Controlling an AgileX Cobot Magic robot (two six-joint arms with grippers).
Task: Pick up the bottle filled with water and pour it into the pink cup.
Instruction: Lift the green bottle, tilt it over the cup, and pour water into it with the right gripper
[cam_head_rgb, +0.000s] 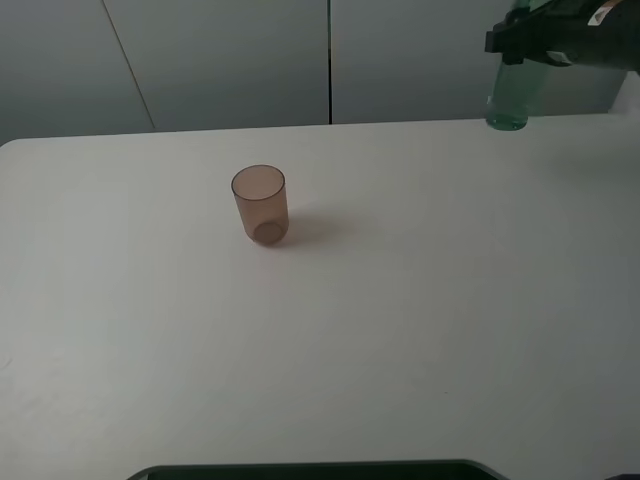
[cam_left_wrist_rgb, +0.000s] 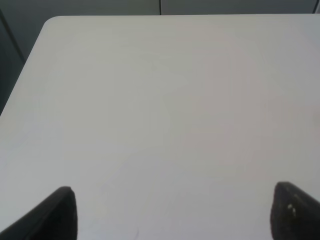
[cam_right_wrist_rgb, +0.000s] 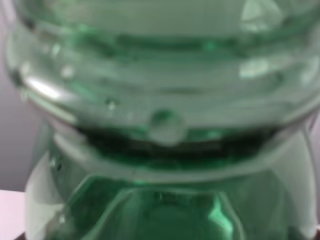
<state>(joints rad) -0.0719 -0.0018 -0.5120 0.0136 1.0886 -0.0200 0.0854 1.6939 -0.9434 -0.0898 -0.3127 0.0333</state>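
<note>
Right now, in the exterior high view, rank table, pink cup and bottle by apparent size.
Largest: table. Then pink cup and bottle, unranked: they look alike, and the right gripper hides part of the bottle.

Item 1, right arm (cam_head_rgb: 590, 38): I see a blocky, matte black housing with a small red-and-white marking (cam_head_rgb: 603, 13) on its upper side.
Item 2, right gripper (cam_head_rgb: 515, 45): black and square-edged.
Item 3, left gripper (cam_left_wrist_rgb: 172, 215): I see two black fingers (cam_left_wrist_rgb: 60, 217) with rounded tips. One bears two pale specks, either screws or glints; I cannot tell which.
</note>
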